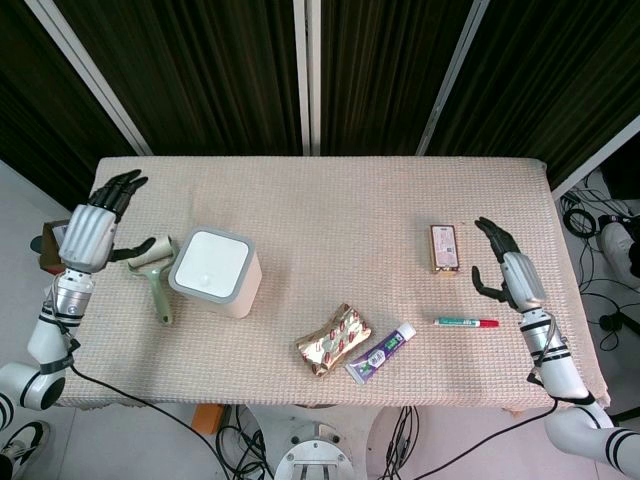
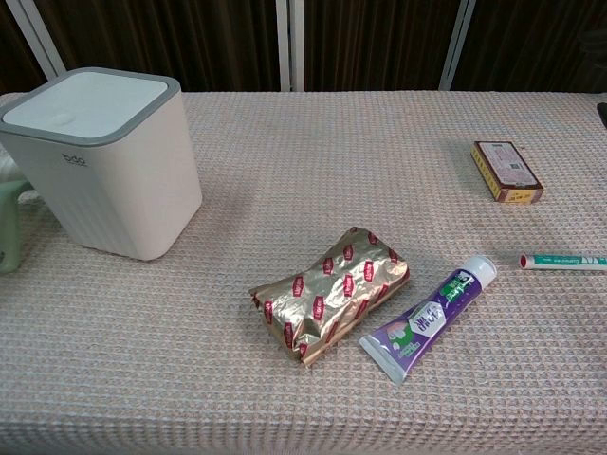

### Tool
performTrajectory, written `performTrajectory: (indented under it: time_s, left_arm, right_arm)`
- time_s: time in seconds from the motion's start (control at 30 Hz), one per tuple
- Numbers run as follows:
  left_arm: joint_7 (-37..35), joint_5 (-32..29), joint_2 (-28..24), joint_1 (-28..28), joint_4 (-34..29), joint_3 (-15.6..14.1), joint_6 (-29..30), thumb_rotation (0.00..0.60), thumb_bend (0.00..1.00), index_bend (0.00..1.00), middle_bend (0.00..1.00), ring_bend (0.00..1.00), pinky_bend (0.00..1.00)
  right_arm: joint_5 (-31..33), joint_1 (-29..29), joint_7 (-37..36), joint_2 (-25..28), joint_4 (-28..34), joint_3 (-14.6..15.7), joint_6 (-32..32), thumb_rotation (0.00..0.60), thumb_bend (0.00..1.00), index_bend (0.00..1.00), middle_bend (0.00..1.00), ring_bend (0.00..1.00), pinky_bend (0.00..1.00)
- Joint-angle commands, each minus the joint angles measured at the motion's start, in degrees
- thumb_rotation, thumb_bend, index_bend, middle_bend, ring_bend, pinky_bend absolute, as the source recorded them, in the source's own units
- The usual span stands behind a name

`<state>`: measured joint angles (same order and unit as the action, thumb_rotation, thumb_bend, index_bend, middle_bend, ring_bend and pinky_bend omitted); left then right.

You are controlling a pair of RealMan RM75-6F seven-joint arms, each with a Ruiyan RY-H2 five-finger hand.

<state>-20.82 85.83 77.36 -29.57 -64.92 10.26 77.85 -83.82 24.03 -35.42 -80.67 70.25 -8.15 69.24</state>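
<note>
My left hand point(image 1: 93, 222) hovers at the table's left edge with its fingers spread, holding nothing, just left of a green lint roller point(image 1: 153, 272). At the right side my right hand point(image 1: 508, 268) is also spread and holds nothing, to the right of a small brown box point(image 1: 445, 247) and a red-and-green pen point(image 1: 466, 322). A white bin with a grey rim point(image 1: 213, 271) stands beside the roller. A gold snack packet point(image 1: 333, 338) and a purple toothpaste tube point(image 1: 381, 353) lie near the front edge. The chest view shows the bin point(image 2: 100, 157), packet point(image 2: 331, 292), tube point(image 2: 431, 316), box point(image 2: 507, 171) and pen point(image 2: 562, 261), and just a black fingertip of my right hand at the right edge.
The table carries a beige waffle-weave cloth point(image 1: 330, 200). Dark curtains hang behind the far edge. Cables point(image 1: 590, 220) and floor lie beyond the right side, and a small brown object point(image 1: 50, 245) sits off the left edge.
</note>
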Motion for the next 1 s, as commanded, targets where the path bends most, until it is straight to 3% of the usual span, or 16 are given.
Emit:
performTrajectory:
  time_s: [0.03,0.37,0.5,0.6,0.63,0.77,0.8,0.87,1.0]
  left_arm:
    - [-0.1,0.2,-0.2,0.0,-0.3,-0.2,0.0,0.597,0.18,0.10,0.08,0.09,0.24]
    - [0.3,2.2,-1.9,0.9,-3.0,-1.8,1.3,0.598,0.19,0.10,0.08,0.09,0.24]
    - [-0.7,5.7,-2.8,2.1,-4.9,-3.4,5.2,0.600,0.31,0.18,0.11,0.09,0.24]
    - [-0.7,8.8,-3.4,3.4,-6.7,-5.2,8.3,0.586,0.31,0.19,0.13,0.09,0.24]
    - [0.1,10.5,-4.0,4.0,-7.6,-6.3,9.4,0.551,0.32,0.19,0.14,0.09,0.24]
    - [4.8,15.1,-5.3,6.1,-11.4,-9.9,11.8,0.260,0.29,0.19,0.19,0.09,0.24]
    - [5.5,15.6,-5.1,6.6,-12.2,-10.6,12.1,0.226,0.27,0.19,0.20,0.09,0.24]
    - [6.6,16.3,-4.3,7.3,-13.1,-11.6,12.2,0.186,0.18,0.18,0.24,0.09,0.24]
    - [5.8,17.1,-2.2,7.2,-12.0,-12.1,11.9,0.184,0.09,0.18,0.29,0.09,0.24]
  right_arm:
    - [0.0,0.0,0.1,0.0,0.0,0.0,-0.1,0.600,0.48,0.00,0.00,0.00,0.00]
    - [-0.3,-0.1,0.5,0.3,1.0,0.2,0.6,0.600,0.48,0.00,0.00,0.00,0.00]
    - [-0.1,-0.5,0.3,0.4,1.1,0.4,0.9,0.600,0.48,0.00,0.00,0.00,0.00]
    - [0.3,-1.4,-1.0,0.5,0.9,0.9,1.1,0.600,0.48,0.00,0.00,0.00,0.00]
    - [0.5,-1.9,-2.6,0.9,1.2,1.2,0.8,0.600,0.48,0.00,0.00,0.00,0.00]
    - [-0.1,-3.7,-3.8,0.9,-1.3,2.3,2.7,0.600,0.48,0.00,0.00,0.00,0.00]
    - [-0.3,-4.2,-3.8,0.4,-2.3,2.6,3.4,0.600,0.48,0.00,0.00,0.00,0.00]
    - [-0.6,-5.2,-4.1,-0.9,-5.0,3.1,4.6,0.600,0.50,0.00,0.00,0.00,0.00]
    - [0.0,-6.1,-6.4,-2.8,-9.1,3.7,3.9,0.600,0.52,0.00,0.00,0.00,0.00]
